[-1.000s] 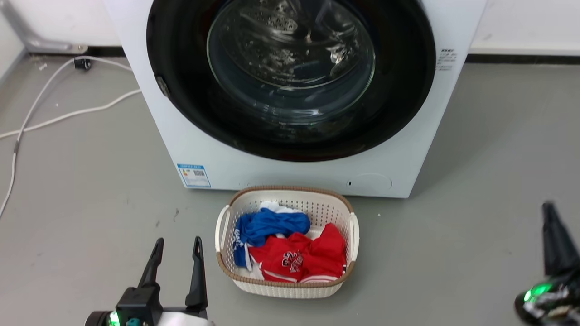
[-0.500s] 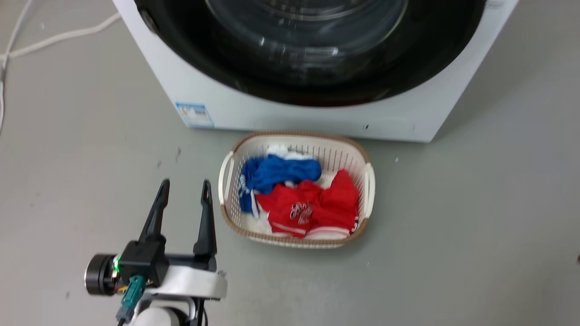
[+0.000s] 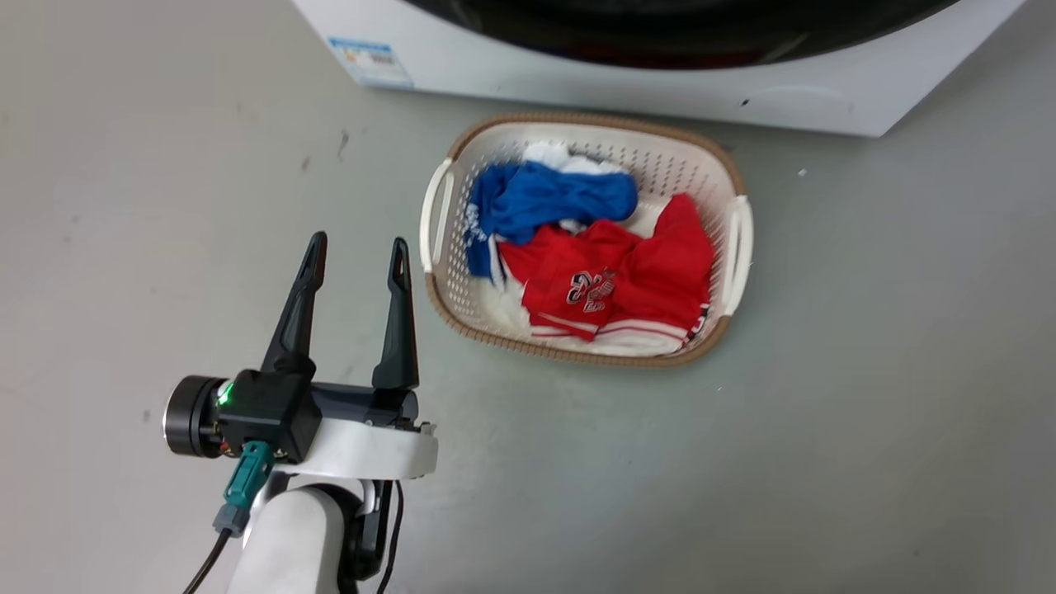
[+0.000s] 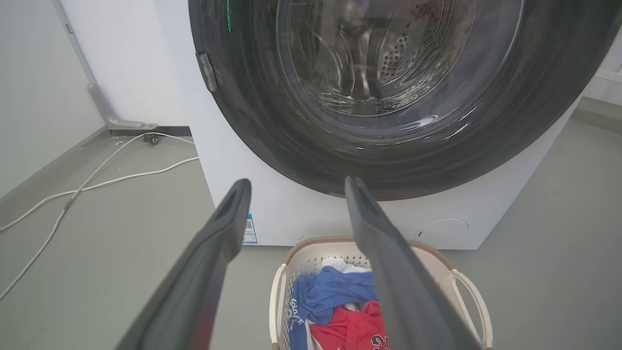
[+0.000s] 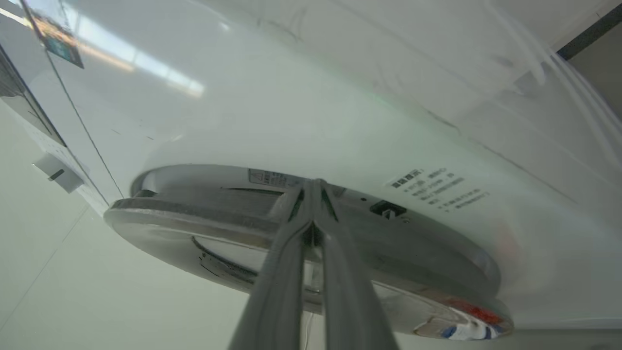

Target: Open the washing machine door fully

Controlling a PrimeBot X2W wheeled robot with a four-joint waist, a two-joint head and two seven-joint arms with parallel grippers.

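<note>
Though closed, right hand (image 5: 313, 184) at door-rim (image 5: 204, 217).

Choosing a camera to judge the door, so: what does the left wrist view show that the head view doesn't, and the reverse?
Left wrist view adds: the glass centre of the washing machine door and white cables on the floor. Head view adds: the pale forearm behind the left gripper. Both: that gripper open, the basket of blue and red clothes, the machine's white base.
</note>
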